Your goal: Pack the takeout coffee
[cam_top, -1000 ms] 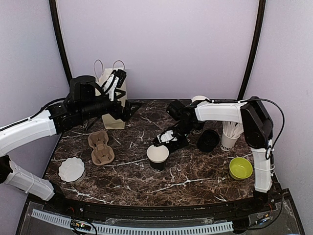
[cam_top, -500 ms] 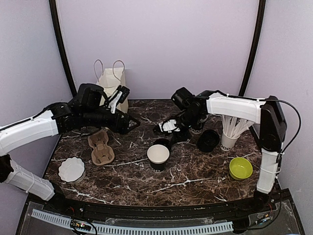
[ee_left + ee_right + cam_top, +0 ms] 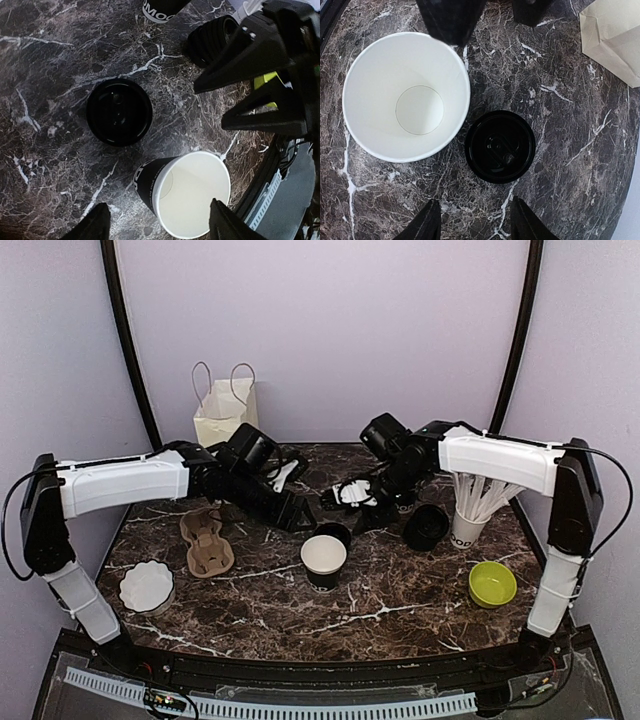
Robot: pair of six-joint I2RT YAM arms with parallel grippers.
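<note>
**Both grippers over an uncovered cup and its loose lid, mid-counter**

Your left gripper and right gripper come in from opposite sides above the middle of the marble counter. Each has its jaws apart and holds nothing. Below them the open paper cup stands upright, white inside and empty as far as you can see. The round black lid lies flat on the counter just beside it, on the far side. Another banded cup stands beyond the lid, its top cut off in the left wrist view, next to a ribbed black stack standing upright. Your paper bag stands at the far left, with the cup carrier nearer you.
</note>
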